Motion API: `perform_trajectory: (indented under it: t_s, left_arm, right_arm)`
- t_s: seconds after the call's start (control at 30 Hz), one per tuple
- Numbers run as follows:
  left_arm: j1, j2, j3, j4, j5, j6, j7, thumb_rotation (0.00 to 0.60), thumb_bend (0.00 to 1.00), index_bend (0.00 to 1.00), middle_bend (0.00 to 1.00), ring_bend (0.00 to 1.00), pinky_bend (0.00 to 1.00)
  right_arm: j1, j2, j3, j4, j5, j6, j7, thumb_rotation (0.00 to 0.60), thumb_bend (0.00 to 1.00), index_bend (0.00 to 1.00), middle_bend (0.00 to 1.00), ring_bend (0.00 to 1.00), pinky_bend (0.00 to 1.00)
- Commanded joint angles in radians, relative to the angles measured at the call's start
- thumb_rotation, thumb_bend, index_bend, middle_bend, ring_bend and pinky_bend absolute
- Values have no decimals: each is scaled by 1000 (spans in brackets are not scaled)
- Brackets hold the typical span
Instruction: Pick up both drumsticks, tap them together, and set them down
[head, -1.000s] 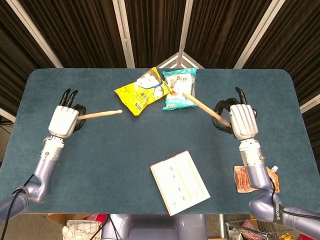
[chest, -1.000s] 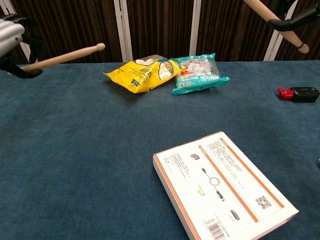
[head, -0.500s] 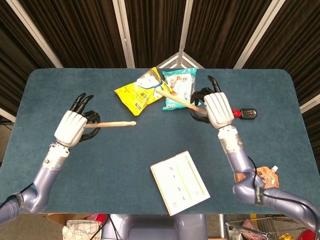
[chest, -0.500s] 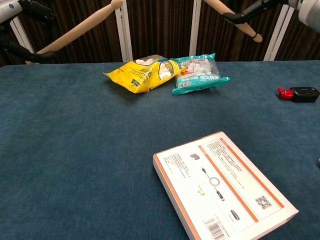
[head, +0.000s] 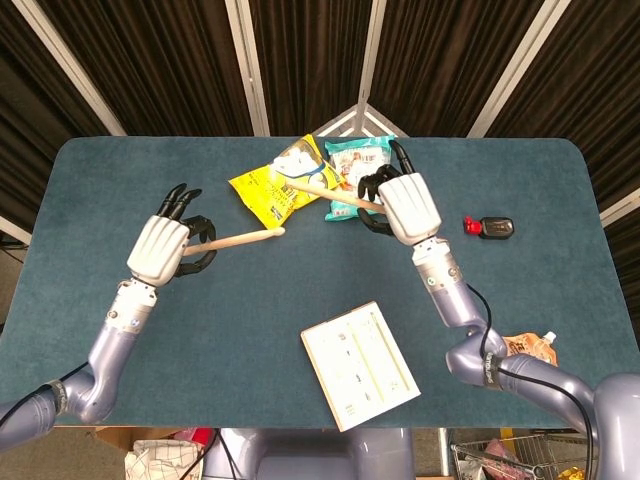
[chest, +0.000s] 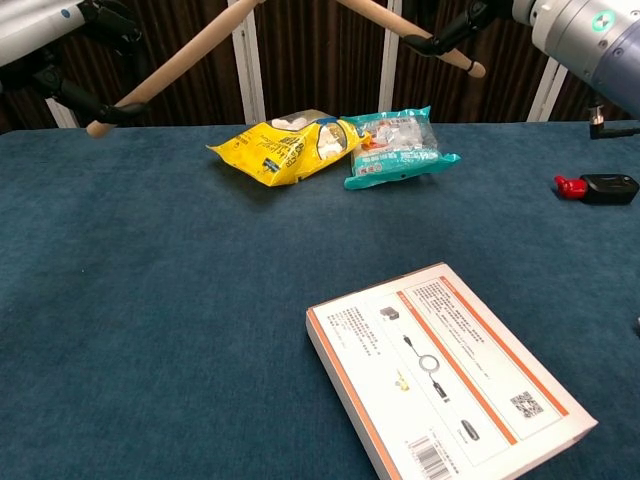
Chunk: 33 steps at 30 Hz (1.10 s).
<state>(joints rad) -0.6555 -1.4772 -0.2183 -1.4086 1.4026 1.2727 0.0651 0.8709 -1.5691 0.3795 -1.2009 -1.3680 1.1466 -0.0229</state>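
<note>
Left hand (head: 160, 247): fingers wrapped around left drumstick (head: 245, 238), raised above table (head: 120, 330). Right hand (head: 408, 207): fingers gripping right drumstick (head: 330, 195); tips apart.

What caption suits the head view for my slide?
Left hand and right hand each hold a raised drumstick, tips nearing above snack bags.

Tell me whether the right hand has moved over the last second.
Yes. In the head view the right hand has swung inward, from near the table's right edge to beside the teal snack bag, carrying its drumstick.
</note>
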Motion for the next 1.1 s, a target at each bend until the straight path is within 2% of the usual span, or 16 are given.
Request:
perform_trajectory:
  t_s: [0.03, 0.53, 1.1]
  left_arm:
    - [-10, -37, -16, -5, -28, -6, 34, 600, 543, 680, 618, 114, 0]
    - [-96, -201, -134, -43, -166, -2, 250, 600, 543, 680, 625, 123, 0]
    - [-124, -266, -151, -64, -212, 1, 288, 600, 543, 683, 628, 123, 0]
  right_arm:
    - [-1, 4, 3, -30, 14, 5, -18, 600, 541, 749, 645, 394, 2]
    - [-2, 53, -12, -190, 50, -10, -152, 600, 541, 749, 645, 394, 3]
    - [8, 51, -14, -229, 79, -8, -203, 600, 541, 749, 645, 394, 11]
